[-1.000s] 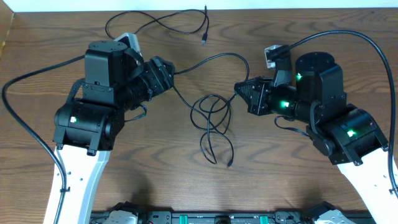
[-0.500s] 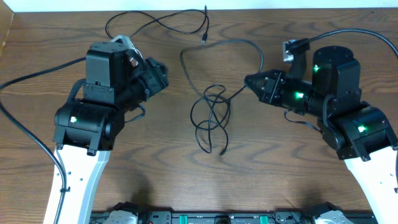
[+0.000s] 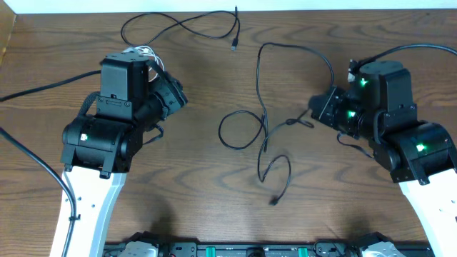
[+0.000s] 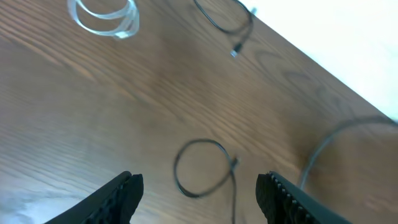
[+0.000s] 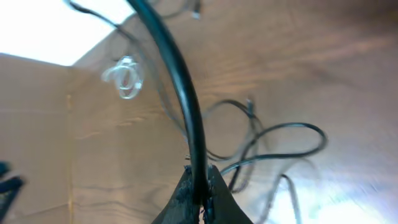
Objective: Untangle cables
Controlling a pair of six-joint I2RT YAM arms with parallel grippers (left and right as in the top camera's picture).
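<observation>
A thin, glossy black cable (image 3: pixel 265 93) lies slack mid-counter, and its one round loop (image 3: pixel 241 130) is my marker. Just right of the loop the strands cross closely, and I cannot tell whether that is one cord or two. Beyond the loop the cable rises in a tall arch toward the far edge and bends back to the right. On the near side of the loop it trails off in a squiggle to a small plug (image 3: pixel 273 202).

Right of the loop, the right fingers (image 5: pixel 180 198) are pinched tight on a strand of the black cable, which stands up out of their tips.

Left of the loop, the left fingers (image 4: pixel 118 196), black with ribbed pads, stand wide apart over the wood.

A second black cable, the top cable (image 3: pixel 178 25), curls far left of the loop along the far edge, well apart from it.

The white cable (image 4: pixel 102 15), wound in small rings, lies left of the loop, half hidden from above by the left arm (image 3: pixel 114 107).

The counter (image 3: pixel 186 193) is brown wood with a streaked grain. There is open wood between the loop and the left fingers, and more on the near side around the squiggle.
</observation>
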